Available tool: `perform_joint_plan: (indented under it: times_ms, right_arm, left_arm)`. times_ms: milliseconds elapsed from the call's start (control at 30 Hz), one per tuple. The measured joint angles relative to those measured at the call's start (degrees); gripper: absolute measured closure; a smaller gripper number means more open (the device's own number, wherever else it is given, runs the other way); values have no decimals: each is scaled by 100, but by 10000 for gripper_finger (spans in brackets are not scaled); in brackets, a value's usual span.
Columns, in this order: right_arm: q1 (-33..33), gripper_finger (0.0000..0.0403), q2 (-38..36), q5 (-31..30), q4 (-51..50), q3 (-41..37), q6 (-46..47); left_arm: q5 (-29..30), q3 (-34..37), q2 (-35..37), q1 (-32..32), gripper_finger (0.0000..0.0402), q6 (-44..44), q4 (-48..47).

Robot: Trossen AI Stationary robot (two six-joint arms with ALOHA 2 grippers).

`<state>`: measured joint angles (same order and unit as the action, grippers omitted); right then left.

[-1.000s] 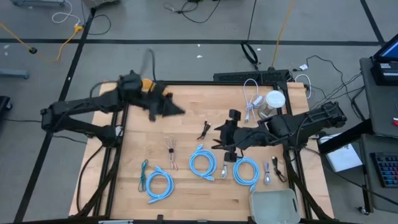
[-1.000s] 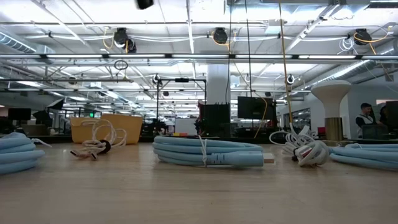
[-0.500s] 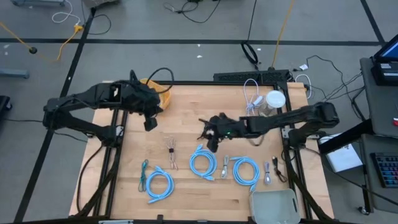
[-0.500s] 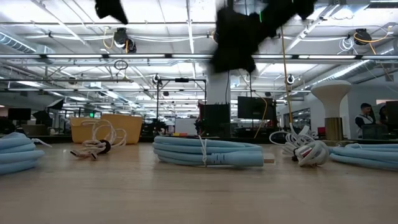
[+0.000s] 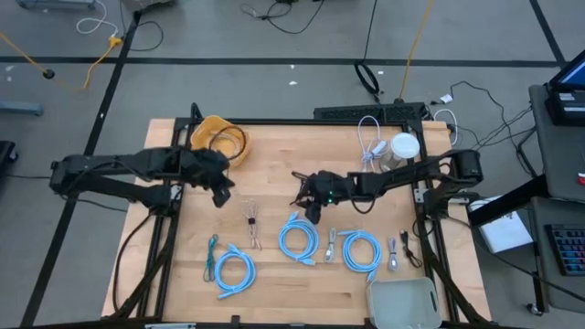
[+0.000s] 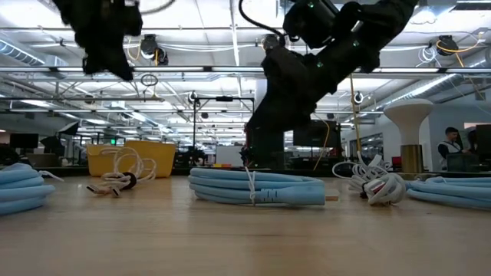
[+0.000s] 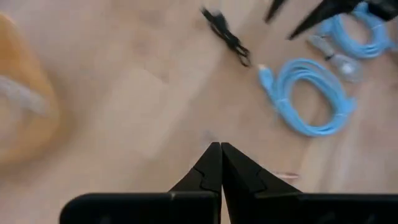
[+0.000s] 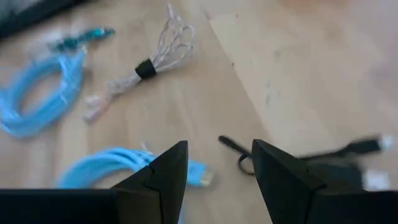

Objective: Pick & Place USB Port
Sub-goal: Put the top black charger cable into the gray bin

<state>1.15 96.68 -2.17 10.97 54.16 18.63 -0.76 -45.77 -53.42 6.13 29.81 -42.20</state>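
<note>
A short black cable [image 5: 298, 189] lies flat on the wooden table near its middle; in the right wrist view the black cable [image 8: 239, 163] lies just ahead of the fingers. My right gripper [image 5: 307, 199] hovers low over it, open [image 8: 219, 147], one finger on either side of the cable's looped end; I see no touch. My left gripper [image 5: 219, 194] hangs above the table left of centre, shut [image 7: 217, 148] with nothing in it. In the low view the right gripper [image 6: 288, 92] slants down behind a blue coil.
A yellow bowl [image 5: 219, 137] with a cable in it stands at the far left. Blue cable coils [image 5: 297, 239] [image 5: 361, 251] [image 5: 233, 272] and a white tied bundle [image 5: 251, 224] lie toward the near edge. A white jar [image 5: 403, 146] and a clear tub [image 5: 402, 302] stand at the right.
My right gripper has come down and gone toward the table's left, tipping its fingers onto the black cable; its gap looks unchanged. My left gripper has come down and gone toward the table's left, staying shut.
</note>
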Motion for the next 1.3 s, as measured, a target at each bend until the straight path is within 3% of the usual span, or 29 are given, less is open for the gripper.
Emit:
perform_joint_plan:
  times_ms: [167, 333, 600, 833, 1133, 1300]
  right_arm:
    - [5, 232, -5, -253, -132, 160, -1349]
    - [98, 232, 2, -564, -778, 172, -2687]
    - [190, 232, 1, -1116, -1209, 176, -4750]
    - [192, 232, 204, -1126, -1424, 418, -5627]
    - [152, 232, 1616, -1156, -2333, 1926, -5446]
    - [136, 232, 1886, -1099, -2316, 2454, -5379]
  left_arm:
    - [-1157, 1095, -93, 13, 396, 1197, 2278]
    - [-1424, 1457, -76, 24, 396, 1772, 3722]
    - [-1439, 1462, 83, 64, 396, 1973, 4016]
    - [-1416, 1464, 103, 66, 396, 2030, 3981]
    - [-1271, 1464, 106, 66, 396, 2049, 4017]
    - [-1304, 1464, 106, 66, 396, 2162, 4028]
